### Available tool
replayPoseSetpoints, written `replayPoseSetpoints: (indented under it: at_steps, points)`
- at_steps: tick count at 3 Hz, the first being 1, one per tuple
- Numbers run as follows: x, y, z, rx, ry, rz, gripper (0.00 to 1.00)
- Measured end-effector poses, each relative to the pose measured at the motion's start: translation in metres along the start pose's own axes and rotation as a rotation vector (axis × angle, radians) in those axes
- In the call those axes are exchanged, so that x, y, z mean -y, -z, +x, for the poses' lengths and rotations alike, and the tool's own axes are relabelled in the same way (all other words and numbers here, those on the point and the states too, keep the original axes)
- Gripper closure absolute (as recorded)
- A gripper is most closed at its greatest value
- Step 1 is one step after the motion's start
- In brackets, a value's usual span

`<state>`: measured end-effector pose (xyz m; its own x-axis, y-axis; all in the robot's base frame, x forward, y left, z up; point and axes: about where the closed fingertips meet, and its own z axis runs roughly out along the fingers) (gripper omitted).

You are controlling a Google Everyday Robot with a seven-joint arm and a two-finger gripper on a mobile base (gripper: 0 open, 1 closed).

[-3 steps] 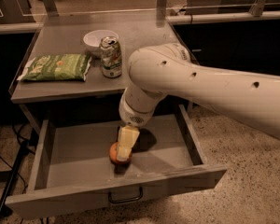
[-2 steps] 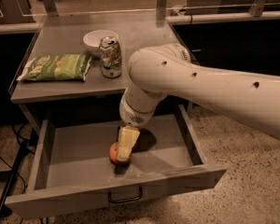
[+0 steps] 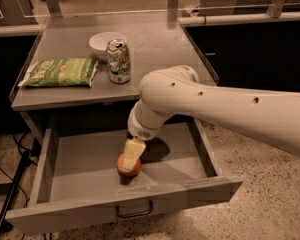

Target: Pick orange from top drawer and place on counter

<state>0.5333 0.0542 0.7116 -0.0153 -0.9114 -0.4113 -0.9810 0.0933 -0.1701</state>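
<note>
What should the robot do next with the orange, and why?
Probably secure the orange and lift it a little. The tool is down on the orange, which rests inside the open top drawer, lower than the counter where it belongs.

The top drawer (image 3: 90, 211) stands open at 6 o'clock of the counter (image 3: 155, 44). The orange (image 3: 129, 168) lies mid-floor in it, and the gripper (image 3: 131, 154) comes onto it from 1 o'clock. On the counter stands a can (image 3: 118, 60), with a bowl (image 3: 104, 43) just at its 11 o'clock and a bag (image 3: 61, 72) at its 9 o'clock.
</note>
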Motion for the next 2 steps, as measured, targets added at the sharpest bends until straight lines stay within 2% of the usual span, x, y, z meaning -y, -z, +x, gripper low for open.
replayPoseSetpoints:
  at_steps: [1,2]
  points:
    - [0.0,0.0,0.0,0.001,0.0,0.0,0.0]
    - [-0.008,-0.019,-0.002,0.019,-0.007,-0.014,0.0]
